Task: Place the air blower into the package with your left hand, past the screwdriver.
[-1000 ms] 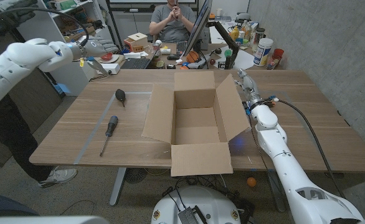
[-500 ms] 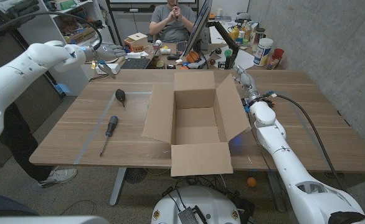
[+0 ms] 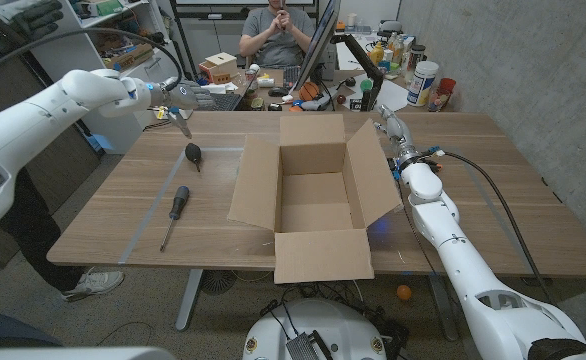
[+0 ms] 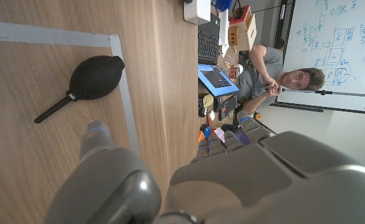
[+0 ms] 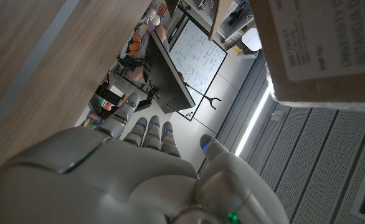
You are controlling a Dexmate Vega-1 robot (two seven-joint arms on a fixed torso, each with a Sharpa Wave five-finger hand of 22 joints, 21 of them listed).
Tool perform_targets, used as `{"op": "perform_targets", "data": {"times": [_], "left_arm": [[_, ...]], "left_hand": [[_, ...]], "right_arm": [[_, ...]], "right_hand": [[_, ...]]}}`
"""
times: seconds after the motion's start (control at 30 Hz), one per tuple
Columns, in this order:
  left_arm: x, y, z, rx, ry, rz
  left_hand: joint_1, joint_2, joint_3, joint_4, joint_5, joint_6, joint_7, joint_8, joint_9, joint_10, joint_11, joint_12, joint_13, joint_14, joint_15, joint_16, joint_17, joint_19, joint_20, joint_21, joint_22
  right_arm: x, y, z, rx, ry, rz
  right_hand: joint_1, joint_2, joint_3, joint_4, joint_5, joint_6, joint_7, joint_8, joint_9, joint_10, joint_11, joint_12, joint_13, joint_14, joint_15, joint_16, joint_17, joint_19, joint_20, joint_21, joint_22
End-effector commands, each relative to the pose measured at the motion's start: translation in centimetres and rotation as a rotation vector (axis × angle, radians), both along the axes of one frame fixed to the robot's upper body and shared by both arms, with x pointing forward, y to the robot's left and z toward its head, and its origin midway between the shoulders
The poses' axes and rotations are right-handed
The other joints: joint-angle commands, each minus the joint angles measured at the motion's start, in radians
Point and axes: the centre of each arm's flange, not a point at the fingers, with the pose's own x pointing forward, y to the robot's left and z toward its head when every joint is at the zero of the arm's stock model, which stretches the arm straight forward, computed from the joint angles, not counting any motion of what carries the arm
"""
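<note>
The left hand (image 3: 188, 97) hovers empty, fingers spread, above the table's (image 3: 493, 190) far left edge. The air blower (image 3: 192, 155) lies beyond the screwdriver (image 3: 174, 212) (both left of the open package (image 3: 313, 200)). The right hand (image 3: 391, 130), fingers apart, holds nothing beside the package's right flap.

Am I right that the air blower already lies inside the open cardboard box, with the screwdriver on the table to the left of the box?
Not quite. In the head view the air blower lies on the table, left of the cardboard box, beyond the screwdriver. The box interior looks empty. The rest holds.
</note>
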Motion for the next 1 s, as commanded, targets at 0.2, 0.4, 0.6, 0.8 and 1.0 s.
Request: {"op": "perform_targets", "data": {"times": [0.2, 0.4, 0.6, 0.8, 1.0], "left_arm": [[0.4, 1.1, -3.1, 0.152, 0.052, 0.075], [0.8, 1.8, -3.9, 0.191, 0.046, 0.107], [1.3, 2.5, -4.6, 0.203, 0.041, 0.128], [1.7, 2.9, -4.9, 0.222, 0.028, 0.145], [2.1, 3.6, -5.1, 0.232, 0.016, 0.168]], "left_hand": [[0.024, 0.000, -0.035, -0.001, 0.016, -0.389, 0.010, -0.002, 0.002, -0.250, 0.004, 0.002, 0.002, -0.119, 0.008, 0.003, 0.003, -0.015, -0.004, 0.003, 0.004], [0.030, 0.001, -0.049, -0.001, 0.023, -0.387, 0.013, 0.000, 0.002, -0.245, 0.007, 0.007, 0.002, -0.115, 0.008, 0.006, 0.003, -0.012, -0.005, 0.006, 0.004], [0.039, 0.003, -0.059, -0.002, 0.029, -0.386, 0.017, 0.001, 0.002, -0.249, 0.011, 0.006, 0.002, -0.116, 0.010, 0.006, 0.002, -0.012, -0.002, 0.007, 0.004], [0.050, 0.006, -0.069, -0.003, 0.036, -0.386, 0.020, 0.002, 0.002, -0.251, 0.012, 0.007, 0.002, -0.116, 0.012, 0.006, 0.002, -0.013, 0.001, 0.008, 0.004], [0.062, 0.010, -0.076, -0.004, 0.043, -0.388, 0.025, 0.002, 0.002, -0.254, 0.023, 0.007, 0.002, -0.115, 0.013, 0.007, 0.002, -0.017, 0.009, 0.007, 0.004]], "right_arm": [[-0.2, 0.0, -0.7, 0.005, 0.010, -0.006], [-0.5, 0.0, -0.8, 0.005, 0.010, -0.008], [-0.8, -0.1, -1.0, 0.006, 0.015, -0.015], [-0.8, -0.1, -1.2, 0.007, 0.015, -0.015], [-0.7, 0.2, -1.4, 0.011, 0.016, -0.009]], "right_hand": [[-0.012, 0.074, -0.002, -0.003, 0.000, 0.009, 0.001, 0.009, 0.003, 0.005, 0.000, 0.005, 0.002, 0.001, -0.014, 0.006, 0.004, 0.010, -0.049, -0.006, 0.004], [-0.012, 0.074, -0.003, -0.003, 0.000, 0.009, 0.002, 0.009, 0.003, 0.006, -0.001, 0.005, 0.002, 0.001, -0.014, 0.006, 0.003, 0.011, -0.049, -0.008, 0.004], [-0.013, 0.073, -0.003, -0.003, 0.000, 0.009, 0.002, 0.009, 0.003, 0.005, -0.002, 0.004, 0.002, 0.002, -0.014, 0.006, 0.003, 0.013, -0.049, -0.011, 0.004], [-0.013, 0.073, -0.004, -0.002, 0.000, 0.008, 0.000, 0.008, 0.003, 0.005, -0.002, 0.004, 0.002, 0.001, -0.014, 0.005, 0.003, 0.013, -0.049, -0.013, 0.004], [-0.013, 0.072, -0.004, -0.002, 0.000, 0.008, 0.001, 0.008, 0.003, 0.005, -0.001, 0.004, 0.002, 0.001, -0.014, 0.005, 0.003, 0.015, -0.048, -0.015, 0.004]]}}
